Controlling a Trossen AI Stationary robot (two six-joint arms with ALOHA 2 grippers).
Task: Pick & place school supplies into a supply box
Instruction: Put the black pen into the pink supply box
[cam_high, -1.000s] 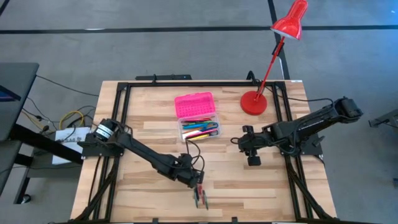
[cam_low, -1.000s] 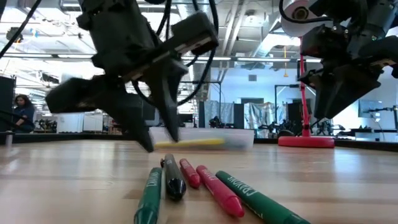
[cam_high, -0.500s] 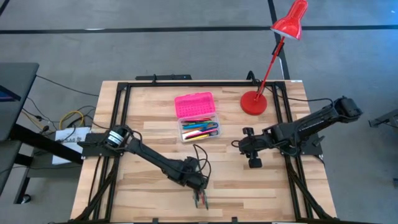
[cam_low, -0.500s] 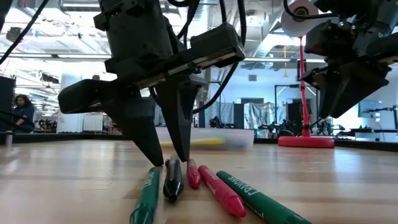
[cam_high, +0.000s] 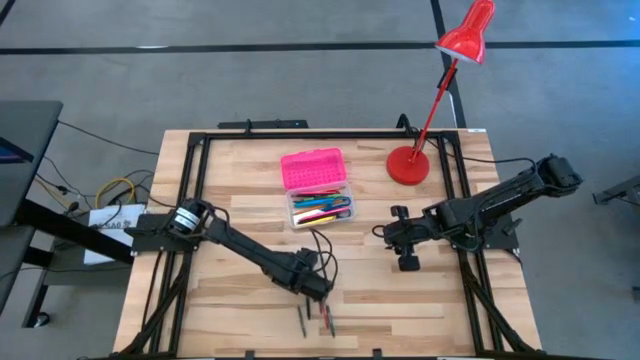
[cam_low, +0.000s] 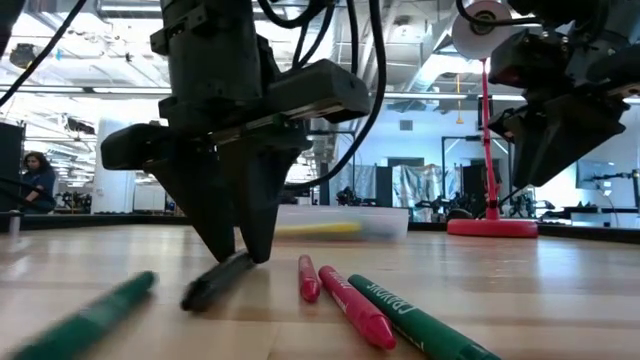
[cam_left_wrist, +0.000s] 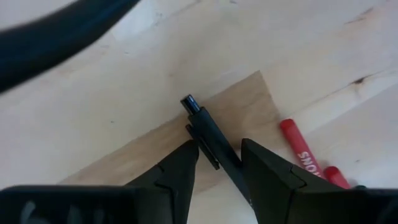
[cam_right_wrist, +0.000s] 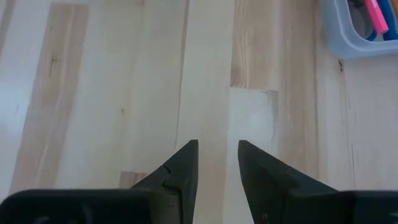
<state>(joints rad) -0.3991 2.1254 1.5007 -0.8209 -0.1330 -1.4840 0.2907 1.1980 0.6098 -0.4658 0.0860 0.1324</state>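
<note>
Low view: the left gripper (cam_low: 243, 255) stands tip-down on the table (cam_low: 560, 290), its fingers spread slightly on either side of a black pen (cam_low: 215, 282) lying flat between them, not lifted. A green marker (cam_low: 85, 322) lies apart on one side of it; two red crayons (cam_low: 340, 300) and another green one (cam_low: 420, 322) lie on the other. The supply box (cam_high: 318, 192), pink lid open, sits well beyond it. The right gripper (cam_right_wrist: 217, 163) hovers slightly open over bare wood, holding nothing
</note>
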